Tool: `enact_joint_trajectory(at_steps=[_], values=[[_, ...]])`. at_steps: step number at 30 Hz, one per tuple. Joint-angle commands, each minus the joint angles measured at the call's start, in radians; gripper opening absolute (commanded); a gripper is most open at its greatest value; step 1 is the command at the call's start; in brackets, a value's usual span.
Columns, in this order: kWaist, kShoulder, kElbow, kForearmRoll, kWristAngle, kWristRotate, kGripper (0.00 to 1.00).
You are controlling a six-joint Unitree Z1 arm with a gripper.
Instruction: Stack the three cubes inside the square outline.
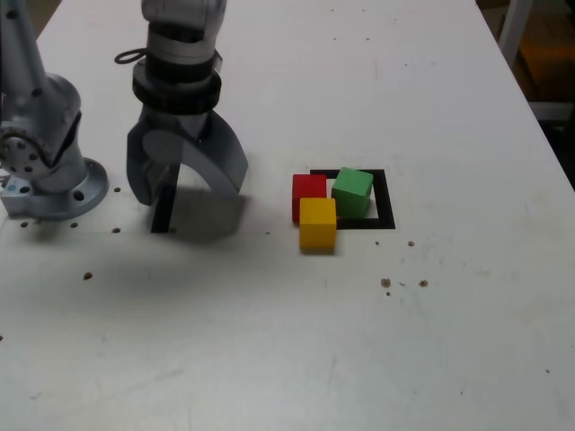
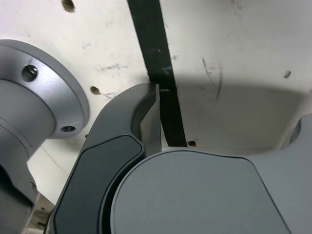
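Note:
The three cubes sit together at the exterior view's right of centre. The green cube (image 1: 351, 191) rests inside the square outline (image 1: 384, 199) of black tape. The red cube (image 1: 309, 192) stands at the outline's left side. The yellow cube (image 1: 317, 224) lies in front of the red one, outside the tape. My gripper (image 1: 190, 192) points down at the table well to the left of the cubes, jaws open and empty. In the wrist view the gripper (image 2: 229, 105) straddles bare table; no cube shows there.
A straight black tape strip (image 1: 163, 208) (image 2: 158, 63) lies under the gripper. The arm's grey base (image 1: 49, 171) (image 2: 34, 102) stands at the exterior view's left. Small screw holes (image 1: 386, 283) dot the white table. The table's right edge (image 1: 557, 153) runs far from the gripper.

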Motion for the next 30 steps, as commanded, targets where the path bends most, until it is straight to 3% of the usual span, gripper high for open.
enact_joint_trajectory(at_steps=[1,18,30], values=[[0.001,0.007,0.002,-0.004,0.0,0.002,0.99],[0.002,0.051,-0.018,-0.008,0.019,-0.003,0.99],[0.011,0.018,-0.037,0.01,0.063,-0.054,0.99]])
